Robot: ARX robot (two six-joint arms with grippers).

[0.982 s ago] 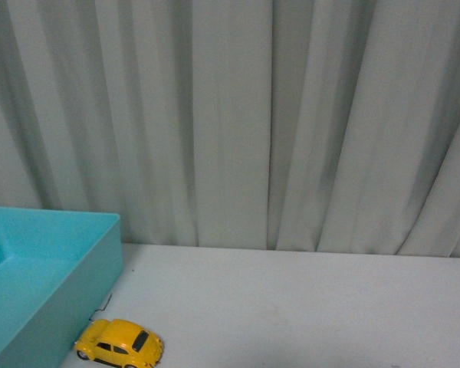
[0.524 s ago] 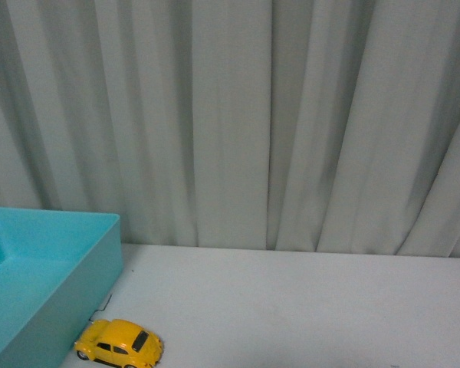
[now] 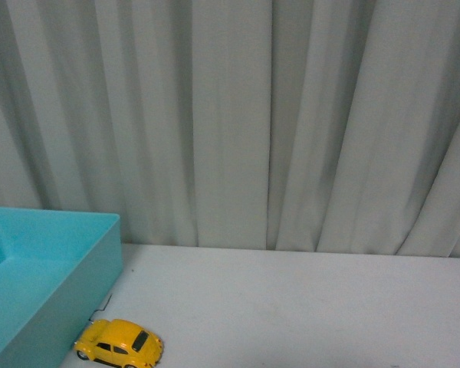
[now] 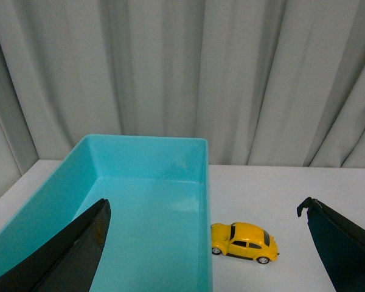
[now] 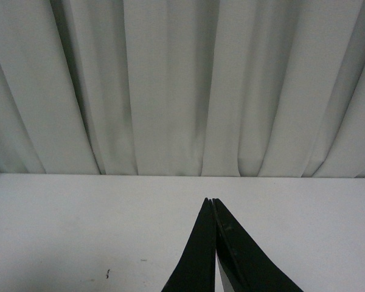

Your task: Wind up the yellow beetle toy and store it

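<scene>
On table (image 3: 307, 307), yellow beetle toy (image 3: 119, 344) just beside teal bin (image 3: 65, 307), curtain (image 3: 291, 115) behind.

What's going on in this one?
Nothing is being handled yet. The yellow toy car sits on the white table right beside the blue bin, outside it. The left gripper is open, with car and bin ahead of it; the right gripper is shut above the table.
</scene>
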